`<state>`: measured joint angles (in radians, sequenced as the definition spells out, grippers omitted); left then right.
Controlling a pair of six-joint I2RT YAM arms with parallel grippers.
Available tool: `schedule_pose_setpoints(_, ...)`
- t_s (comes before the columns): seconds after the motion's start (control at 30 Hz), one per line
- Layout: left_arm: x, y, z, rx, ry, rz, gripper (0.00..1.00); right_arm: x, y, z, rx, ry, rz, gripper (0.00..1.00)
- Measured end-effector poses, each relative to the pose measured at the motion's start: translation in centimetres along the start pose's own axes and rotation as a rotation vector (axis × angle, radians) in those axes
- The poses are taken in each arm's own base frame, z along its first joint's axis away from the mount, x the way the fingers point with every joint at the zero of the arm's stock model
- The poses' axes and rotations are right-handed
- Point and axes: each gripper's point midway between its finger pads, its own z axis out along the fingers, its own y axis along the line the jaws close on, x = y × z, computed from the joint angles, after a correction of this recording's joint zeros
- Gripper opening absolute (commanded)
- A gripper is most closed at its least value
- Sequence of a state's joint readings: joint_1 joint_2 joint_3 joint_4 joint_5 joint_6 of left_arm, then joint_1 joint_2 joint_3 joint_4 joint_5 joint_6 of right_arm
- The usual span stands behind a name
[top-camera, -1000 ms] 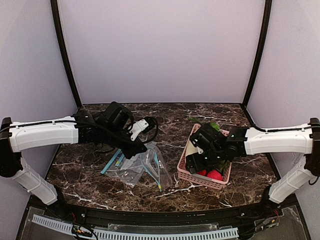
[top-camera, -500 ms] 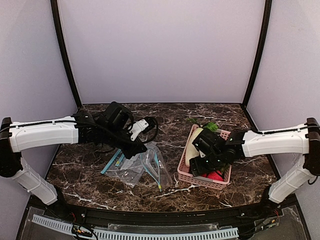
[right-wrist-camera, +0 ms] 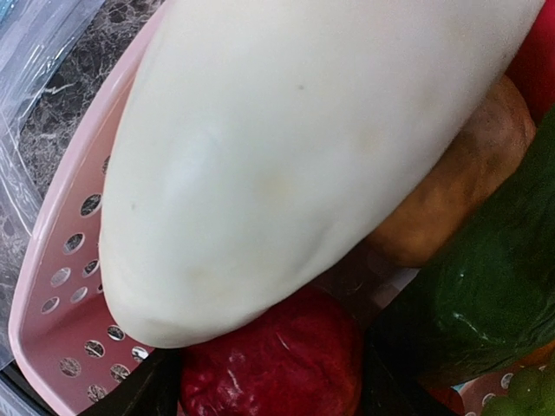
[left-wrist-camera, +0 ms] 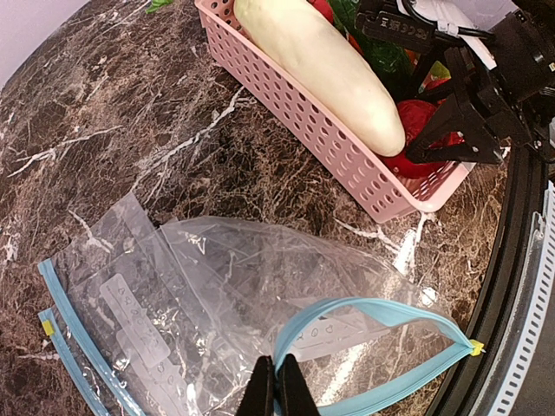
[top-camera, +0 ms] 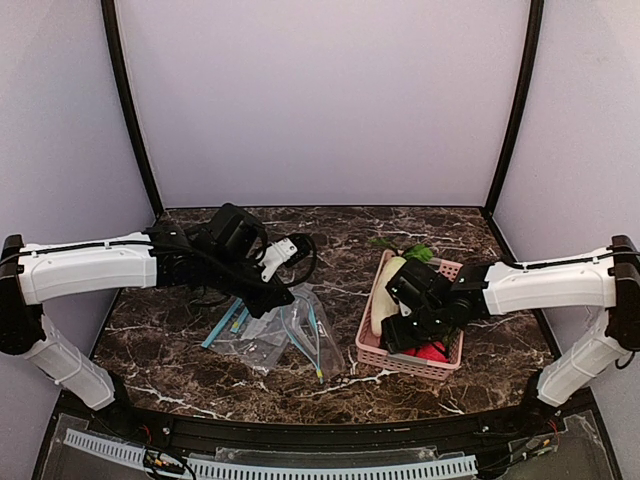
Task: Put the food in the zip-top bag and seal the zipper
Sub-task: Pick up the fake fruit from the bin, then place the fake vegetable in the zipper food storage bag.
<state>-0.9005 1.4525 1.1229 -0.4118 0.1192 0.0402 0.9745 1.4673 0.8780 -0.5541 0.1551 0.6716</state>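
- The zip-top bag (left-wrist-camera: 234, 269) lies flat on the table, just left of the basket and apart from it, resting on other clear bags (left-wrist-camera: 95, 295). Its zipper (left-wrist-camera: 390, 314) is parted into a loop at the mouth, which faces left, toward the left arm.
- The left gripper (left-wrist-camera: 277, 390) has its fingers pressed together on the upper lip of that mouth, right at the blue strip.
- All the food sits in the pink basket (left-wrist-camera: 303, 117), none of it in the bag. One red fruit (right-wrist-camera: 269, 360) lies at the near end under the tip of the white radish (right-wrist-camera: 303, 156). A second red fruit (right-wrist-camera: 531, 65) shows beyond the radish, and the dark green cucumber (right-wrist-camera: 490, 282) lies along the right side beside an orange fruit (right-wrist-camera: 451, 199).
- The right gripper (right-wrist-camera: 264, 390) is spread wide, one finger on each side of the near red fruit; whether the pads touch it cannot be told.
- The table (top-camera: 170, 335) is dark brown marble with white veins.
- Plain lilac walls (top-camera: 320, 100) close it in on three sides, with black posts at the back corners.
- Compared with a second ago, the right gripper has shifted toward the basket's near end, uncovering more of the radish. The left arm and the bags have not moved.
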Motion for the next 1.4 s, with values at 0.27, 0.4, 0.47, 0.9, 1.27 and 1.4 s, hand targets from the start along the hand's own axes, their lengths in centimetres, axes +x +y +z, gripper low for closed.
schedule_pose_setpoints(0.27,0.0,0.0,0.0,0.002,0.0,0.0,0.01,0.0,-0.3,-1.0,0.002,-0.01,-0.004,0.49)
schedule_pose_setpoints(0.4,0.0,-0.4,0.0,0.021,-0.002,-0.003,0.01,-1.0,-0.3,-3.6,-0.03,-0.077,0.007,0.47)
schedule_pose_setpoints(0.47,-0.2,-0.6,0.0,0.034,-0.007,-0.007,0.01,-1.7,-0.3,-5.2,-0.057,-0.125,0.016,0.47)
schedule_pose_setpoints(0.9,-0.5,-2.4,-0.2,0.14,-0.02,-0.038,0.01,-5.0,4.0,-14.2,-0.35,-0.411,-0.021,0.44)
schedule_pose_setpoints(1.27,-0.6,-2.9,-0.3,0.17,-0.022,-0.052,0.01,-3.9,13.8,-16.7,-0.576,-0.516,-0.228,0.43)
schedule_pose_setpoints(1.4,-0.6,-3.0,-0.3,0.176,-0.022,-0.052,0.01,-3.4,16.6,-16.3,-0.618,-0.544,-0.286,0.43)
